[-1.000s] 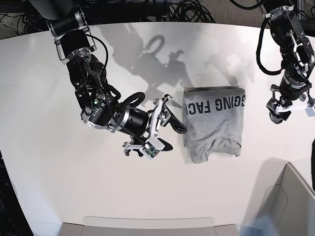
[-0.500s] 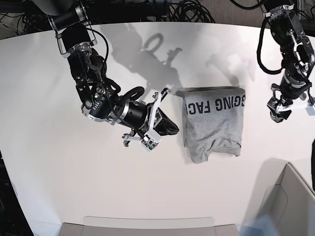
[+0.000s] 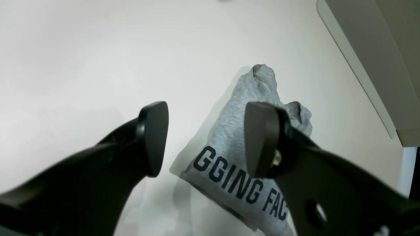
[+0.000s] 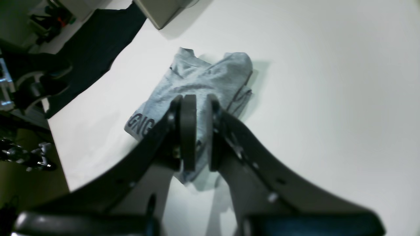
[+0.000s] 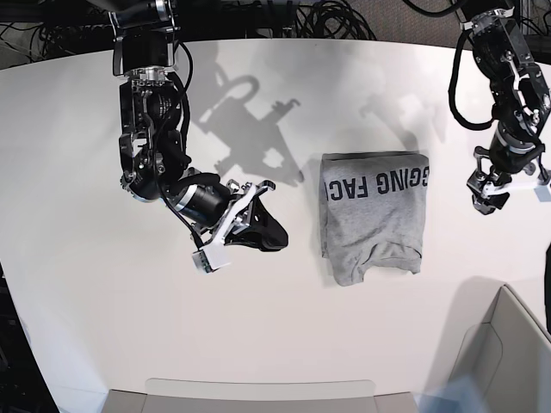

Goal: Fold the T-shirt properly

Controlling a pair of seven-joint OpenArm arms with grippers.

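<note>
The grey T-shirt (image 5: 372,215) lies folded into a compact rectangle right of the table's middle, its dark lettering facing up. My right gripper (image 5: 275,234) hovers over bare table a short way left of it. In the right wrist view its jaws (image 4: 200,131) stand almost together with nothing between them, and the T-shirt (image 4: 203,75) lies beyond the tips. My left gripper (image 5: 484,203) hangs off the shirt's right side, apart from it. It is wide open and empty (image 3: 206,141), with the T-shirt (image 3: 236,98) showing between its fingers.
A grey open box (image 5: 508,353) stands at the near right corner and shows in the left wrist view (image 3: 377,65). A flat grey tray (image 5: 258,396) sits at the front edge. Cables (image 5: 327,17) run behind the table's far edge.
My right arm has drawn back left, away from the shirt's edge, and its jaws have gone from open to nearly together. The shirt and left arm have not moved.
</note>
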